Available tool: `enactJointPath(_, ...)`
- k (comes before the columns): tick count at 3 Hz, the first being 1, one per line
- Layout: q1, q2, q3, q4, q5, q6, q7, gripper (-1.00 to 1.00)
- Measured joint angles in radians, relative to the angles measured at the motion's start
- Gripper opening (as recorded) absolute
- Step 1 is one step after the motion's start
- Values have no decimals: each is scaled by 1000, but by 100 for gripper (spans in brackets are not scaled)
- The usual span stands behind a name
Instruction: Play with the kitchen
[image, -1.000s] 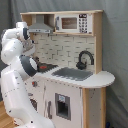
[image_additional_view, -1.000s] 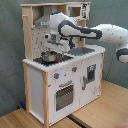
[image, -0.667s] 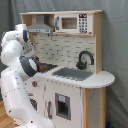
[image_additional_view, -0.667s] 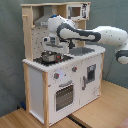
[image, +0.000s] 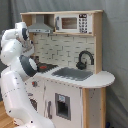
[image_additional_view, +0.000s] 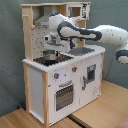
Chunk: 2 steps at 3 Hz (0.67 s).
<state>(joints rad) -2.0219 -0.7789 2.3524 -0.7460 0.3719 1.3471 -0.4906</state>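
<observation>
One toy kitchen (image_additional_view: 60, 75) stands in both exterior views, with one robot arm (image_additional_view: 95, 34) reaching over it. On the counter (image: 100, 78) there is one grey sink (image: 73, 74) and one black tap (image: 85, 59). One hob (image_additional_view: 42, 61) carries one metal pot (image_additional_view: 50, 55). Up top sit one hood (image: 40, 26) and one toy microwave (image: 74, 22). In the second exterior view the front shows two knobs (image_additional_view: 56, 76), one oven door (image_additional_view: 64, 95) and one further door (image_additional_view: 90, 75).
</observation>
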Motion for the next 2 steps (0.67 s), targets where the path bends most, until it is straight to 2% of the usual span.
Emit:
enactJointPath(1,0,32,-30,40,-8,-83,0,-100)
enactJointPath(2,0,54,-35,40,-51,-174,13,-100)
